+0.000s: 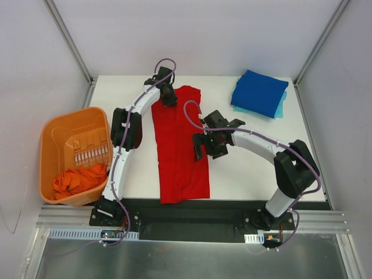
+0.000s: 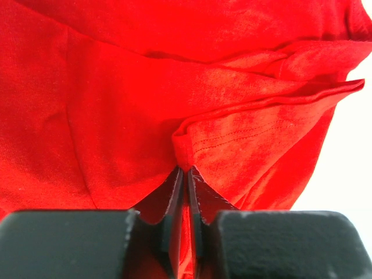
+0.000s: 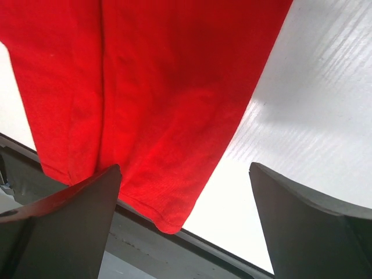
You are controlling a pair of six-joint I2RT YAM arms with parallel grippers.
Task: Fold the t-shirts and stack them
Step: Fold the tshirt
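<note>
Centre of worktop [image 1: 250,168]: red shirt [image 1: 177,145] folded into a long strip, running far end to near edge, near hem just over the near edge. Left jaws: closed tight on a fold of the red shirt near the middle of its far end, cloth pinched between. Right jaws: wide apart, nothing held, above the strip's right side near its middle. Far right corner: folded blue shirt [image 1: 258,92] stacked on a folded teal shirt [image 1: 281,109]. Beside the worktop's left edge: orange basket [image 1: 58,133], crumpled orange-red shirt [image 1: 78,179] inside.
</note>
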